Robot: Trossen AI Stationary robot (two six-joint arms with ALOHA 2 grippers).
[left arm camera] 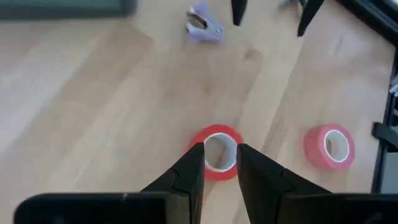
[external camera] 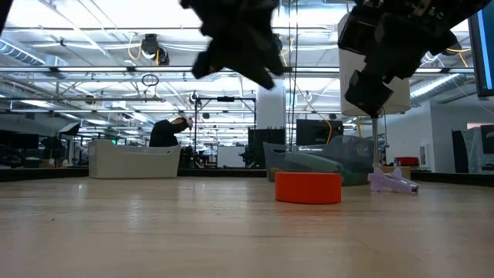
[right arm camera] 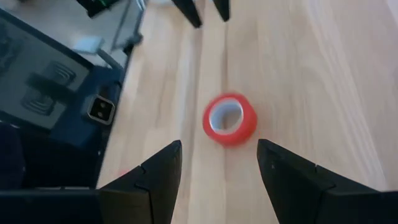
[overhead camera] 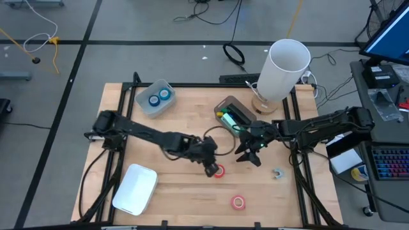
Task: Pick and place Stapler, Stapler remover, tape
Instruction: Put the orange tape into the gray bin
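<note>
Inspection, taken left to right across the pale wooden table (overhead camera: 185,191).

A white rounded rectangular tray (overhead camera: 135,189) lay at the near left corner. Behind it stood a clear plastic tub (overhead camera: 144,105) holding two blue ring-shaped tape rolls (overhead camera: 160,97).

My left gripper (left arm camera: 220,152) hung at mid-table directly above a red ring-shaped tape roll (overhead camera: 219,171). Its jaws stood a narrow gap apart, one tip over each side of the roll's pale core, and clamped on nothing. From table height the roll sat flat on the wood with both my arms clear above it. A pink ring-shaped tape roll (left arm camera: 329,145) lay flat on the wood nearer the front edge, apart from the red one.

Behind the centre a clear rectangular bin (overhead camera: 225,103) held a green stapler (overhead camera: 227,117), partly hidden by my right arm.

My right gripper (right arm camera: 219,149) hovered just right of the left one, jaws spread wide and empty, pointing toward the red roll.

A lilac claw-type stapler remover (overhead camera: 278,173) lay on the bare wood to the right of the red roll. A tall white cylinder (overhead camera: 285,67) stood at the far right corner.
</note>
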